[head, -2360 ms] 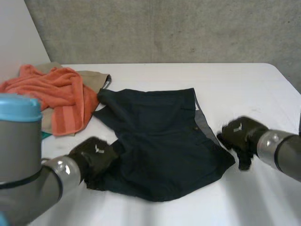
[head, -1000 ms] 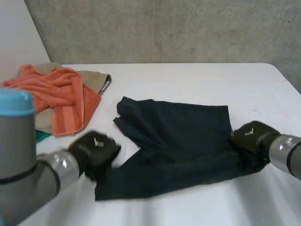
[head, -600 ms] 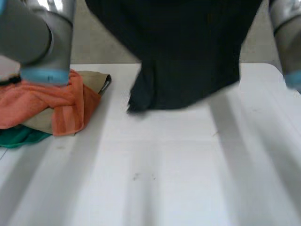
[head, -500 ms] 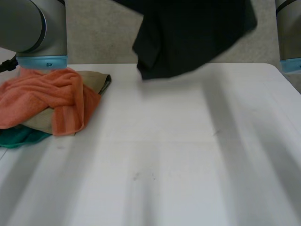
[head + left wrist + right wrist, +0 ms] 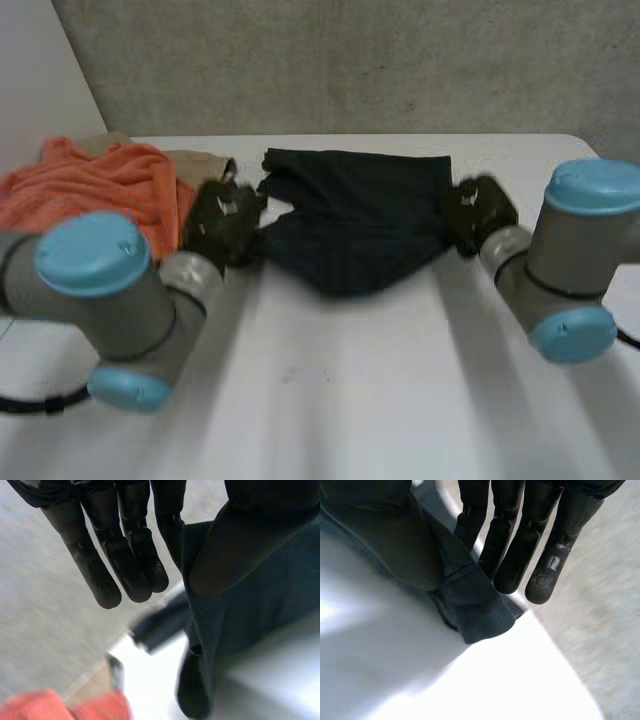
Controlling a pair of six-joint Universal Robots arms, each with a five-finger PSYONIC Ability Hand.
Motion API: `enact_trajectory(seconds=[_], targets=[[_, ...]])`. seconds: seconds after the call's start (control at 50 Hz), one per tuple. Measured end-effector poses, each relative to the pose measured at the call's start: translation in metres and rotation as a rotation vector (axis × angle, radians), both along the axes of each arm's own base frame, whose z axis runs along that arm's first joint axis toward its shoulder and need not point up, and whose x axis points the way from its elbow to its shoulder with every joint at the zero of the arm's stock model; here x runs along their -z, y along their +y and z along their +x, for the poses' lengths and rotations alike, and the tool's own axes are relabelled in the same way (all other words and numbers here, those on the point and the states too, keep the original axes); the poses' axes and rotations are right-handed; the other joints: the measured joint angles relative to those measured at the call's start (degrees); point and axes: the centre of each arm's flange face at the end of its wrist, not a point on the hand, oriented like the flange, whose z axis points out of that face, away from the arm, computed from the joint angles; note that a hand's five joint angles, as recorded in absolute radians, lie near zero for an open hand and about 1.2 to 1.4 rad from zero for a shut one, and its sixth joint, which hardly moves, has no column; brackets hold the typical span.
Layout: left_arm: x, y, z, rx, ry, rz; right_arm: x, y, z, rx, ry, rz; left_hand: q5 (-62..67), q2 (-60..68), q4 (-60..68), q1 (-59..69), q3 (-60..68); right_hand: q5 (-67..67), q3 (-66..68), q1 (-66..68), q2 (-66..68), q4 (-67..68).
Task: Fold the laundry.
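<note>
When laying flat on table, draw shorts taut and level, to avoid creases. Found at table's far middle, sagging between hands. Pinched at one side by left hand, thumb against straight fingers; at opposite corner by right hand, likewise.

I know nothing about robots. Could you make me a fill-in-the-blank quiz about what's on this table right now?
1. The dark garment is pinched by ____ of the robot's hands.
2. The towel heaped beside the left hand is ____ in colour.
3. The right hand pinches the garment between its fingers and its ____.
4. The table under everything is ____.

Missing words: both; orange; thumb; white.
</note>
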Motion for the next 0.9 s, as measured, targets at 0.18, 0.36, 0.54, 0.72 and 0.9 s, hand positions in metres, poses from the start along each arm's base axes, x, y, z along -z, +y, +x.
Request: enact_trajectory(seconds=[0.18,0.36,0.54,0.72,0.9], targets=[[0.007,0.059,0.029,0.038,-0.142,0.201,-0.006,0.063,-0.022,-0.011,0.121,0.230,0.0,0.0,0.0,0.0,0.0,0.0,0.0,0.0,0.0,0.0],[-0.025,0.147,0.075,0.100,-0.424,0.465,-0.036,0.136,-0.053,-0.092,0.314,0.429,0.0,0.0,0.0,0.0,0.0,0.0,0.0,0.0,0.0,0.0],[-0.032,0.180,0.082,0.179,-0.535,0.521,-0.028,0.161,-0.078,-0.142,0.461,0.518,-0.1,-0.4,-0.3,0.0,-0.4,0.0,0.0,0.0,0.0,0.0],[-0.052,0.127,0.057,0.114,-0.358,0.240,-0.013,0.140,-0.072,-0.086,0.367,0.463,-52.7,-54.4,-54.9,-51.7,-54.1,0.0,0.0,0.0,0.0,0.0],[-0.059,0.077,0.046,0.083,-0.256,0.117,-0.009,0.132,-0.069,-0.061,0.308,0.436,-39.0,-40.6,-41.3,-36.2,-41.0,0.0,0.0,0.0,0.0,0.0]])
